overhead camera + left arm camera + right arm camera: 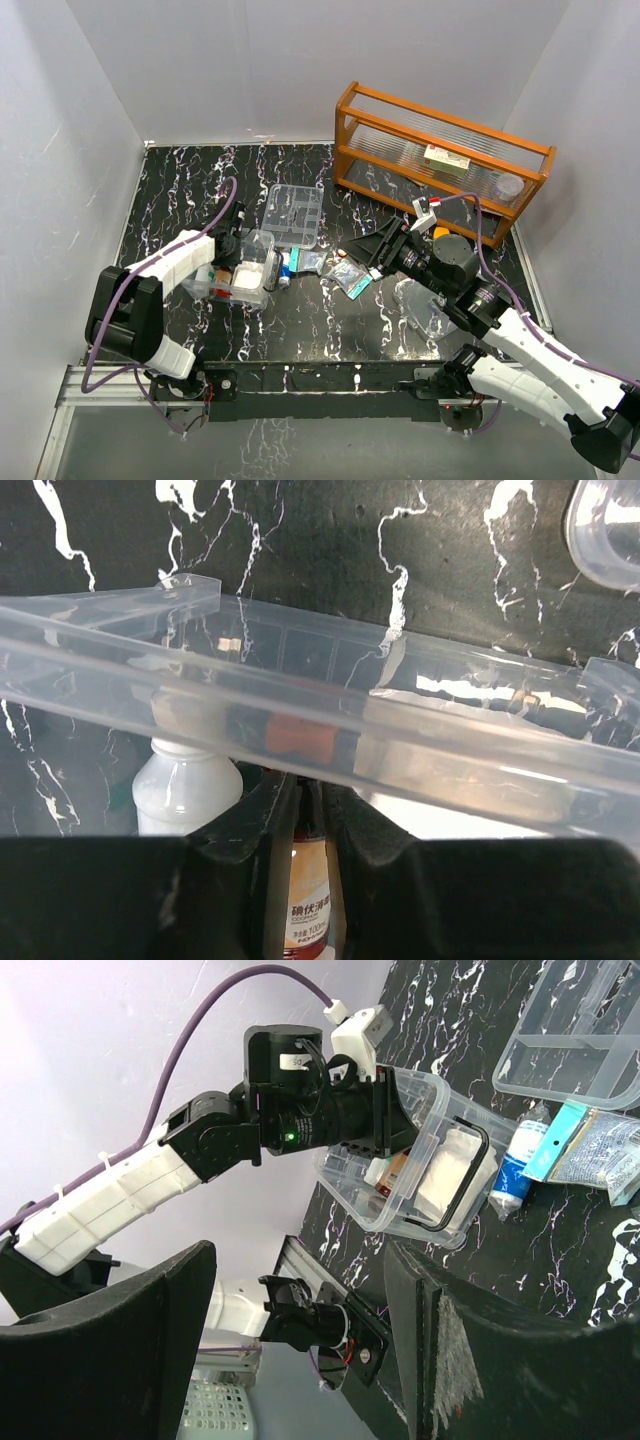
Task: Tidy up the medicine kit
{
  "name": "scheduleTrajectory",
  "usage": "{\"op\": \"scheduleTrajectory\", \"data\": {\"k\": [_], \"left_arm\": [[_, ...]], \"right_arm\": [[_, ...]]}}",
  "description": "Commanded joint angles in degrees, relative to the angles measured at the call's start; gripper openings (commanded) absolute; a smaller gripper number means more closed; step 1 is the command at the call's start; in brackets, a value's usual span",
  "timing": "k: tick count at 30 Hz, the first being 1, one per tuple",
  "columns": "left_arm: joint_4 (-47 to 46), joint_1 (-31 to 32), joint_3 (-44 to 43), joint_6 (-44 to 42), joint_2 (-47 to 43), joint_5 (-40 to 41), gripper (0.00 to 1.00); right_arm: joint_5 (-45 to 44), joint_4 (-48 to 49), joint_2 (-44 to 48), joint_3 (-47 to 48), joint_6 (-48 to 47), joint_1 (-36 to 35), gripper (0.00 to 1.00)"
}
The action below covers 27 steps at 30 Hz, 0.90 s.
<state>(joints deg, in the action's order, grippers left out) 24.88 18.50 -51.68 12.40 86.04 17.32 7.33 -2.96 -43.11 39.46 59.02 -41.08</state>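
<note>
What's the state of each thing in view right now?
medicine kit box: open, no lid on it, white bottle and brown bottle inside.
left gripper: shut on the brown bottle's neck.
right gripper: open, holding nothing.
divided tray: out of the box, flat on the table, looks empty.
tube and sachets: loose on the table, outside the box.

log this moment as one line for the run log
left gripper: shut on brown bottle | right gripper: open, empty | white bottle: inside box | tray: on table, outside box
</note>
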Motion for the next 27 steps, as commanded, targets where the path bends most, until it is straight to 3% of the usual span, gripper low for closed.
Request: {"op": "scheduleTrajectory", "data": {"k": [1,12,18,27], "left_arm": [[6.4,0.1,-0.7,-1.0,-3.3,1.5,0.17],[11.5,0.0,-5.3,0.9,-12.0,-5.2,0.36],[14.8,0.0,-10.9,3.5,-19.5,-9.9,0.39],[12.7,0.0,-14.1,9.7,-35.8,-20.9,0.58]], "right_arm": [[-1.2,2.7,0.9,-0.7,0.7,0.3,0.66],[-5.5,-2.5,-1.3,-0.1,-4.0,0.4,0.65],[-11.7,-13.6,-8.5,2.8,-18.9,0.3,0.64],[-17.2,-20.4,-25.0,8.5,-33.1,-0.6,0.61]]}}
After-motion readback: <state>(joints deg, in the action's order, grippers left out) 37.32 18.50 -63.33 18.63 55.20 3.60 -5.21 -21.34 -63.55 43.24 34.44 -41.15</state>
